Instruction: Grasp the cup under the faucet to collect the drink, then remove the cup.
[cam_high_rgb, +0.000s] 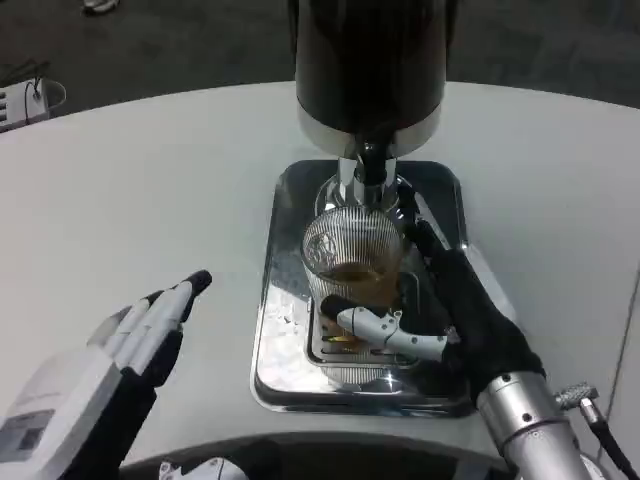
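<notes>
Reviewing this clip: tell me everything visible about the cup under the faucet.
The cup is a clear, ribbed tumbler that looks like glass or clear plastic. It stands upright on the metal tray, directly below the faucet of the dark drink dispenser. A shallow layer of amber drink sits in its lower part, so it is far from full. The right hand wraps around it from the right, fingers crossing its front near the base. The left hand is apart from it, open over the table.

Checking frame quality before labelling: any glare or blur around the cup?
Head view: the steel tray mirrors the dispenser; the ribbed cup stays readable with amber drink inside; right hand merges with dark reflections; left hand is slightly soft.
</notes>
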